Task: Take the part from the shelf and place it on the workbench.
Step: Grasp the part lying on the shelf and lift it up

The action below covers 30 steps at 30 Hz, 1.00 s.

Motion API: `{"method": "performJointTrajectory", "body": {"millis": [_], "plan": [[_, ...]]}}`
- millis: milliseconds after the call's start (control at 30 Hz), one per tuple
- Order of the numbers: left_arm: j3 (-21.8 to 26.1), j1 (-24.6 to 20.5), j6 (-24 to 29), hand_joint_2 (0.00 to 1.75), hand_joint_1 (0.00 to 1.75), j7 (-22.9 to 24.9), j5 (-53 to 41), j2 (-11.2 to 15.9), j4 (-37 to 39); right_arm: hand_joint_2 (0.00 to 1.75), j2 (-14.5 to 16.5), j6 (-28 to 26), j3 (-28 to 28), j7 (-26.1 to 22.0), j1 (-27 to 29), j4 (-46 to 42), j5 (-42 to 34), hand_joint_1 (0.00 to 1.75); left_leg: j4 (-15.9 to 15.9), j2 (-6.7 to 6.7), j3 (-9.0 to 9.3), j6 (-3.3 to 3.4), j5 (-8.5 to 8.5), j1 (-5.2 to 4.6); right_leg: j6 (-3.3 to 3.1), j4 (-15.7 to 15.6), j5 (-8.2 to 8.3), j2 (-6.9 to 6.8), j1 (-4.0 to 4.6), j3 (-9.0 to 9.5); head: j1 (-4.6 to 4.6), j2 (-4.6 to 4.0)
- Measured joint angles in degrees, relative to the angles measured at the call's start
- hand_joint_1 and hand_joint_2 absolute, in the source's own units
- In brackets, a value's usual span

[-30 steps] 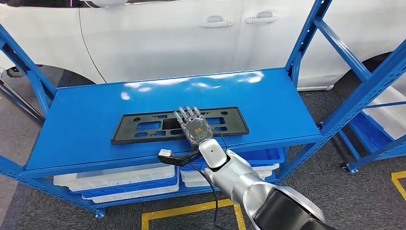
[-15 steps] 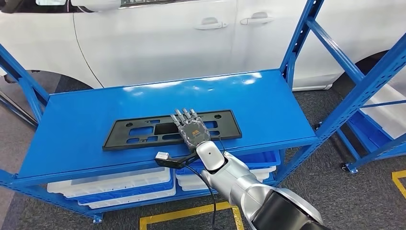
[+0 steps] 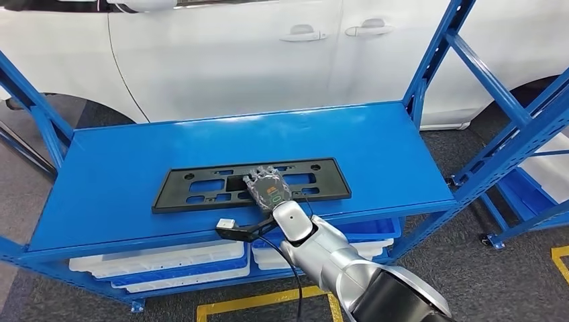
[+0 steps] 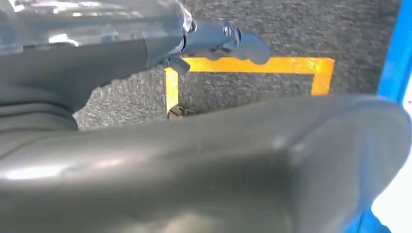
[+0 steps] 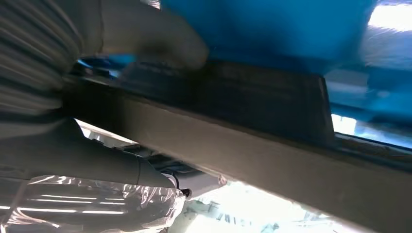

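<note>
- Here your right hand (image 3: pixel 267 188) lies on the flat black plastic plate (image 3: pixel 201 185), fingers curling over its near edge, likely to lift it.
- Left hand's state: open and idle.

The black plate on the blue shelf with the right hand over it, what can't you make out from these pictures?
- Head view: whether the right hand actually grips the black plate; the hand's back hides its fingers.
- Right wrist view: the plate's near edge is blurred, so contact is unclear.
- Left wrist view: the left hand is too close and blurred; its fingers' exact pose is unreadable.
- Head view: the white bins are cut off by the blue shelf.
</note>
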Motion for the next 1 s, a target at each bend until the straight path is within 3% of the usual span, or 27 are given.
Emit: {"method": "performJointTrajectory", "body": {"millis": [67, 167, 233, 300, 333, 367, 400, 433, 500, 533, 633, 700, 800, 833, 867, 900, 1000], "plan": [[0.0, 0.0, -0.2, 0.00, 0.00, 0.0, 0.1, 0.0, 0.0, 1.75, 0.0, 0.1, 0.0, 0.0, 0.0, 0.0, 0.0, 1.75, 0.0, -0.01, -0.11, -0.62, -0.15, -0.12, -0.42, -1.7, 0.05, 0.09, 0.31, 0.53, -0.01, 0.01], [0.0, -0.1, -0.2, 0.00, 0.00, 0.0, 0.2, 0.0, 0.0, 1.75, 0.0, 0.3, -0.1, -0.1, -0.1, 0.0, 0.1, 1.75, 0.8, 0.07, -0.31, -1.52, -1.07, 0.01, -1.21, -2.4, 0.10, 0.12, 0.00, 0.93, -0.01, 0.00], [0.0, -0.1, -0.2, 0.00, 0.00, -0.1, 0.2, 0.0, 0.0, 1.75, 0.0, 0.4, -0.1, -0.1, -0.2, 0.0, 0.1, 1.75, 5.9, 0.10, -2.57, -1.88, -3.86, 0.15, -1.71, -2.8, 0.09, -0.05, -0.17, 1.35, -0.01, 0.00], [0.0, 0.0, -0.3, 0.00, 0.00, -0.1, 0.2, 0.0, 0.0, 1.75, 0.0, 0.6, -0.1, -0.1, -0.2, 0.0, 0.3, 1.75, 13.5, 0.11, -6.44, -2.22, -6.93, 0.22, -2.00, -2.8, -0.04, -0.11, -0.06, 1.41, -0.02, 0.00], [0.0, 0.0, -0.3, 0.00, 0.00, -0.1, 0.3, 0.0, 0.0, 1.75, 0.0, 0.8, -0.1, -0.1, -0.2, 0.0, 0.4, 1.75, 15.8, 0.11, -7.76, -2.35, -7.31, 0.24, -2.04, -2.8, -0.11, -0.10, -0.01, 1.46, -0.02, 0.00], [0.0, 0.0, -0.3, 0.00, 0.00, -0.1, 0.3, 0.0, 0.0, 1.75, 0.0, 0.9, -0.1, -0.2, -0.2, 0.0, 0.5, 1.75, 16.1, 0.11, -8.12, -2.43, -6.59, 0.25, -2.02, -2.7, -0.20, -0.09, 0.01, 1.54, -0.02, 0.00], [0.0, 0.0, -0.3, 0.00, 0.00, -0.1, 0.3, 0.0, 0.0, 1.75, 0.0, 1.0, -0.1, -0.2, -0.2, 0.0, 0.6, 1.75, 13.9, 0.12, -7.28, -2.44, -4.76, 0.27, -1.95, -2.6, -0.33, -0.07, -0.02, 1.68, -0.02, 0.00], [0.0, 0.0, -0.3, 0.00, 0.00, -0.1, 0.3, 0.0, 0.0, 1.75, 0.0, 1.1, -0.1, -0.2, -0.2, 0.0, 0.6, 1.75, 10.1, 0.14, -5.63, -2.41, -2.43, 0.30, -1.79, -2.4, -0.53, -0.05, -0.05, 1.83, -0.02, 0.00], [0.0, -0.1, -0.4, 0.00, 0.00, -0.3, 0.4, 0.1, 0.0, 1.75, 0.0, 1.0, -0.1, -0.2, -0.3, 0.0, 0.6, 1.75, 3.1, 0.13, -2.42, -2.09, 0.37, 0.19, -1.33, -1.9, -0.97, 0.04, 0.14, 1.85, -0.02, 0.01], [0.0, -0.1, -0.6, 0.44, 0.00, -0.7, 0.4, 0.1, 0.0, 1.75, 0.0, 0.9, -0.1, -0.3, -0.3, 0.0, 0.5, 1.75, 1.4, 0.10, -1.68, -1.81, 0.71, 0.11, -1.08, -1.7, -1.06, 0.09, 0.25, 1.73, -0.02, 0.01], [0.0, -0.1, -1.2, 1.75, 0.00, -2.9, 0.5, 0.1, 0.0, 1.75, 0.0, -0.1, -0.6, -1.9, -0.4, -0.1, -1.2, 1.75, 0.8, 0.08, -1.57, -0.71, 0.65, 0.10, -0.37, -1.6, -1.09, 0.15, 0.33, 1.49, -0.02, 0.01], [0.0, -0.2, -1.5, 1.75, 0.00, -4.5, 0.7, 0.1, 0.0, 1.75, 0.0, -1.7, -1.5, -4.2, -0.5, -0.3, -3.7, 1.75, 0.5, 0.16, -1.49, 0.01, 0.86, 0.31, 0.24, 0.5, -2.58, 0.10, 0.24, 0.59, -0.01, 0.00], [0.0, -0.3, -1.7, 1.75, 0.00, -6.3, 1.1, 0.1, 0.0, 1.75, 0.0, -5.5, -4.4, -10.5, -0.6, -1.4, -9.9, 1.75, 0.4, 0.27, -1.50, 0.55, 0.92, 0.31, 0.98, 11.1, -7.60, 0.04, -0.07, -4.40, 0.01, 0.00], [0.0, -0.2, -1.7, 1.75, 0.00, -6.7, 1.3, 0.1, 0.0, 1.75, 0.0, -6.6, -5.6, -13.4, -0.6, -2.1, -12.7, 1.75, 0.4, 0.28, -1.48, 0.57, 0.91, 0.29, 1.08, 14.0, -8.38, 0.04, -0.15, -5.85, 0.01, 0.00], [0.0, -0.2, -1.7, 1.75, 0.00, -7.0, 1.5, 0.1, 0.0, 1.75, 0.0, -7.2, -6.8, -16.2, -0.7, -2.9, -15.4, 1.75, 0.4, 0.28, -1.43, 0.56, 0.89, 0.28, 1.08, 15.0, -8.11, 0.04, -0.20, -6.37, 0.01, 0.00], [0.0, -0.2, -1.7, 1.75, 0.00, -7.2, 1.7, 0.1, 0.0, 1.75, 0.0, -7.5, -8.1, -19.1, -0.8, -4.0, -18.2, 1.75, 0.4, 0.27, -1.34, 0.54, 0.87, 0.27, 0.95, 13.6, -6.82, 0.04, -0.21, -5.75, 0.01, 0.00], [0.1, -0.2, -2.3, 1.75, 0.00, -7.9, 2.5, 0.0, 0.0, 1.75, 0.0, -5.5, -11.8, -27.0, -0.7, -9.8, -29.0, 1.75, 0.5, 0.21, -1.11, 0.28, 0.75, 0.12, -0.11, 2.3, -1.75, 0.01, 0.11, -0.15, 0.00, 0.00]]}}
